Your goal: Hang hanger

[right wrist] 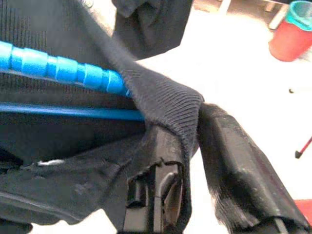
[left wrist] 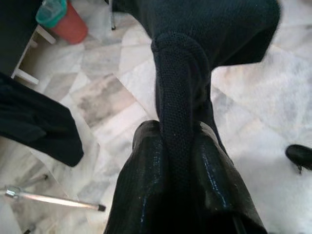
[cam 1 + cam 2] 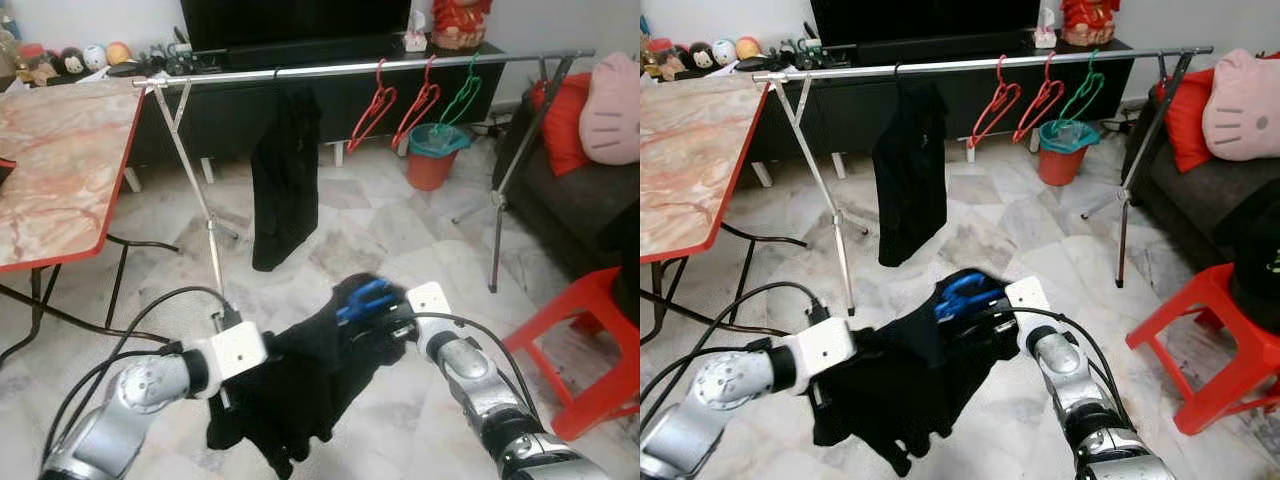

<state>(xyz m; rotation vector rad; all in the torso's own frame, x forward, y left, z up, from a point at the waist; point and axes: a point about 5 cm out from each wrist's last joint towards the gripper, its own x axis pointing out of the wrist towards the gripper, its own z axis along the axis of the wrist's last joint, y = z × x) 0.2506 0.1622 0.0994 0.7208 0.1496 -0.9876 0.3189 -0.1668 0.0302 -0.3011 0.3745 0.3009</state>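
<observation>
Black garment (image 3: 300,385) with blue hanger (image 3: 365,297) inside hangs low between both arms, well short of the rail (image 3: 380,66); rail lies ahead and above, running left to right, free span between the hung black garment (image 3: 283,180) and the red hangers (image 3: 395,108); left gripper (image 2: 178,168) clamped on a fold of knit; right gripper (image 1: 195,161) pinched on cloth just beside the hanger, the nearer arm for lifting.

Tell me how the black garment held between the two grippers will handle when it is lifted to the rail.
Likely floppy: the black garment sags and bunches between the left gripper and right gripper. Probably light, a thin knit pinched by fingertips alone. It may slide along the blue hanger, being loosely draped there.
</observation>
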